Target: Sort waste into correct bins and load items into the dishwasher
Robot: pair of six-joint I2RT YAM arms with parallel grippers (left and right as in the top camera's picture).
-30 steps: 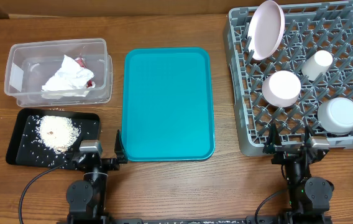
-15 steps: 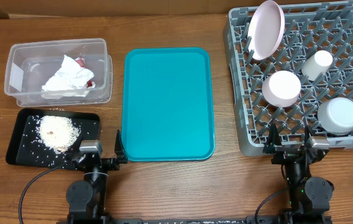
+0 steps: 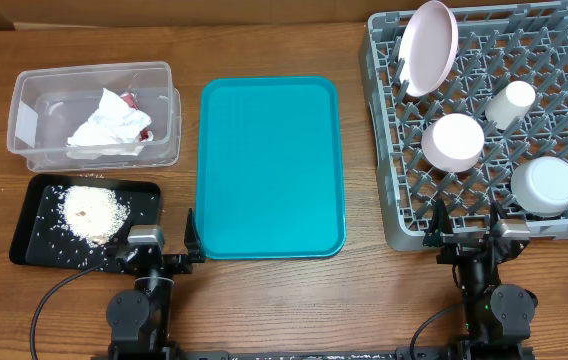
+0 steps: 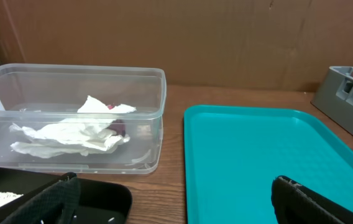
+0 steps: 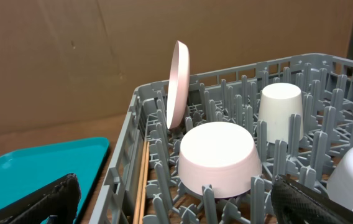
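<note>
Wooden tabletop (image 3: 284, 290) close in, and both my claws hover well above its near edge: left gripper (image 4: 175, 182) spread wide, right gripper (image 5: 175, 182) spread wide too, nothing pinched. Just past them, the teal tray (image 3: 272, 165) lies bare! Near left, rice (image 3: 92, 212) on the black tray (image 3: 146, 200); beyond it, a crumpled napkin (image 3: 109, 122) in the clear bin (image 3: 94, 70). On the right, the dish rack (image 3: 382, 190) carries pink bowl (image 3: 453, 140), cup (image 3: 511, 104) and plate (image 3: 428, 45). Sorting looks finished, I reckon; next calls only for a check.
</note>
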